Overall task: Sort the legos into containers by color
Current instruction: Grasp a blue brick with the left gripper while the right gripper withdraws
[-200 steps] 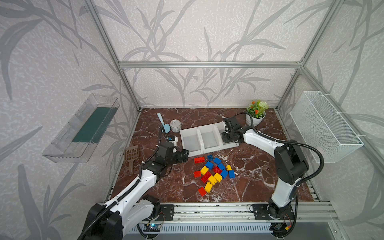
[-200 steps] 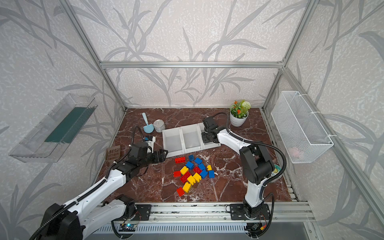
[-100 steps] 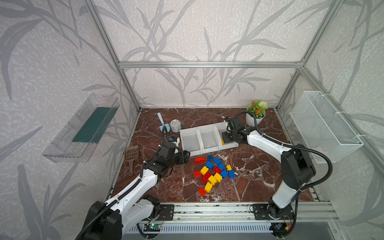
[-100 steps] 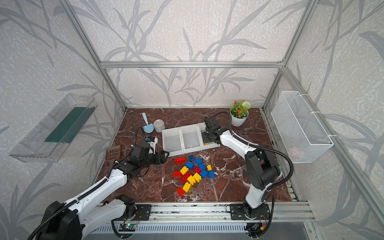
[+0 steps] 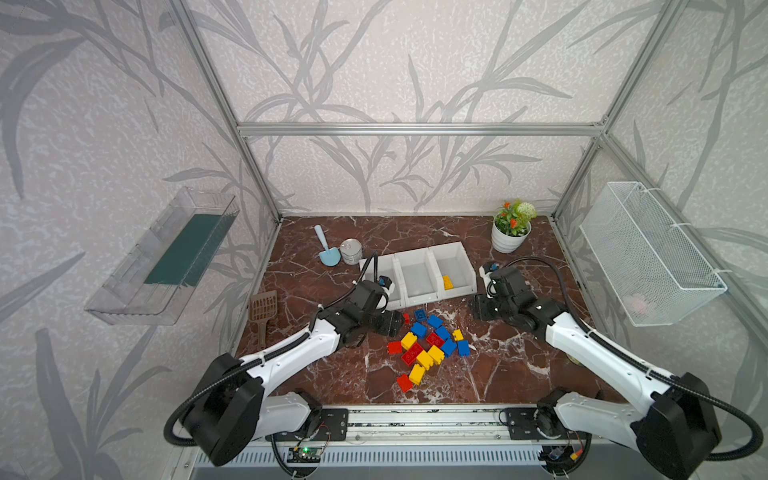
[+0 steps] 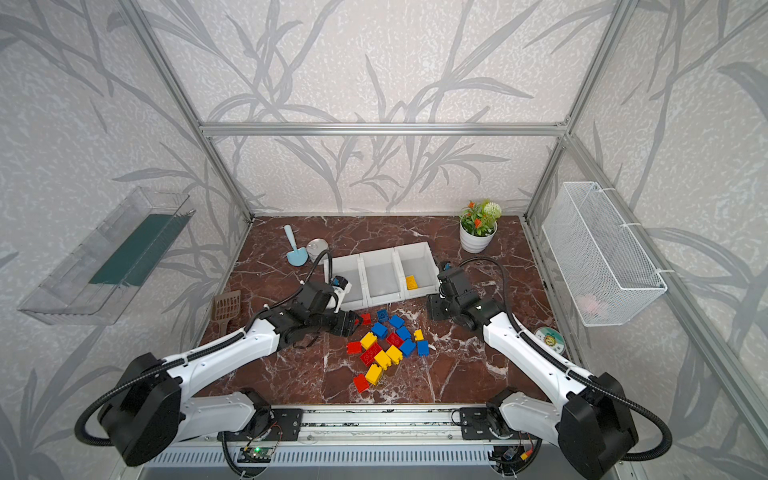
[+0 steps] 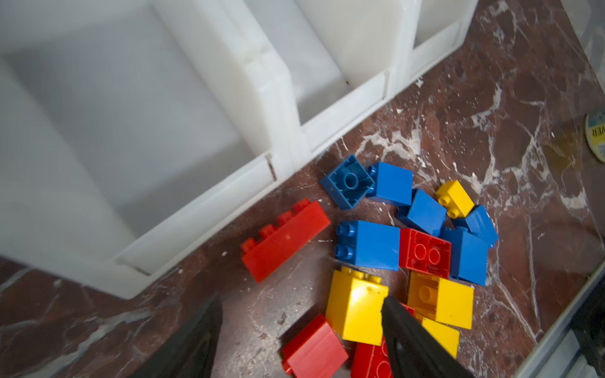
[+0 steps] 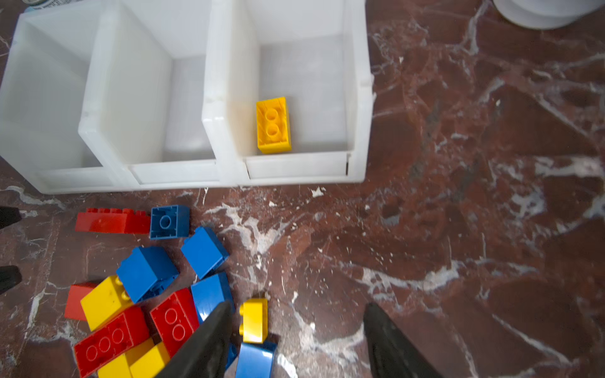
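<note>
On the counter (image 5: 498,374), just in front of the three white containers (image 5: 434,272), the legos (image 5: 428,345) lie in one mixed heap, and only one yellow brick (image 8: 273,125) is already inside, in the container at the right end of the row in both top views. The left end effector (image 7: 301,302) hangs low at the heap's left edge with its fingers apart and nothing between them. The long red brick (image 7: 284,239) lies on its side ahead of it, close to the low front of the nearest container, so I judge that this brick is its target. To do this well, the wrist should turn until the fingers stand across the short width of the brick. It should then go down without touching the container's front or the upturned blue brick (image 8: 169,222) at the brick's end. The red brick should go into one of the two containers without the yellow one. The right end effector (image 8: 298,306) is also spread and empty, and a small yellow brick (image 8: 253,320) lies just beside one finger. It probably needs a small shift sideways so both fingers straddle this brick and do not catch the blue ones next to it
</note>
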Motion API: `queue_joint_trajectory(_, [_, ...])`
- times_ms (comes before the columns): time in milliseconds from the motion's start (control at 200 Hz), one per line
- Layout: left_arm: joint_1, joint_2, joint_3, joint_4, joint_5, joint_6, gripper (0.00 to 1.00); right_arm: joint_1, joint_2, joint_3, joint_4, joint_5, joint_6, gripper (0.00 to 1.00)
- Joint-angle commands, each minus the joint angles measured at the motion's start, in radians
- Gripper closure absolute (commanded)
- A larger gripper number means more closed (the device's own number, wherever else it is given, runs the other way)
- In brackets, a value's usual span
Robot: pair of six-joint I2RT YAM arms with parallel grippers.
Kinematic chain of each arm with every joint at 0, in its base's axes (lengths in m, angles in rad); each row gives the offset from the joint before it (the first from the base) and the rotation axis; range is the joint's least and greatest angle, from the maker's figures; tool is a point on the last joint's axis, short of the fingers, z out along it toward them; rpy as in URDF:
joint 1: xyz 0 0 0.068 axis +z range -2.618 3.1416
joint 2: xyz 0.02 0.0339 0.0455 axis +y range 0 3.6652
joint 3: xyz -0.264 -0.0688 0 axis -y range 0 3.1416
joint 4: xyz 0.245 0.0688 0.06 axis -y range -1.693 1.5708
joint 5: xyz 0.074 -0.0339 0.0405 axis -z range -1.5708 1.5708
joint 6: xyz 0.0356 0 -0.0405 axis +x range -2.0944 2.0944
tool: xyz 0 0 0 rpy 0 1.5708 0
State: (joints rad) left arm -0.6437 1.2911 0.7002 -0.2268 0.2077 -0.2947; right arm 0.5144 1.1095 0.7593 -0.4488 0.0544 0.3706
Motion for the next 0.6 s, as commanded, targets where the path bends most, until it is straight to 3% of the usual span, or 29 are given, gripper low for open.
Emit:
queue_joint_trajectory(0, [-0.052,0.064,0.073,-0.068,0.030,0.078,0.23,0.008,-0.101,-0.057,-0.054,0.028,0.087,0.35])
queue_joint_trajectory(285, [-0.124,0.215,0.165,-0.081,0.046,0.089,0.25,0.021,-0.243,-0.130,-0.153,0.069,0.168,0.35])
queue_joint_trajectory(595, [-0.159,0.348,0.271,-0.143,-0.042,0.082,0.31,0.046,-0.270,-0.143,-0.155,0.081,0.194,0.35])
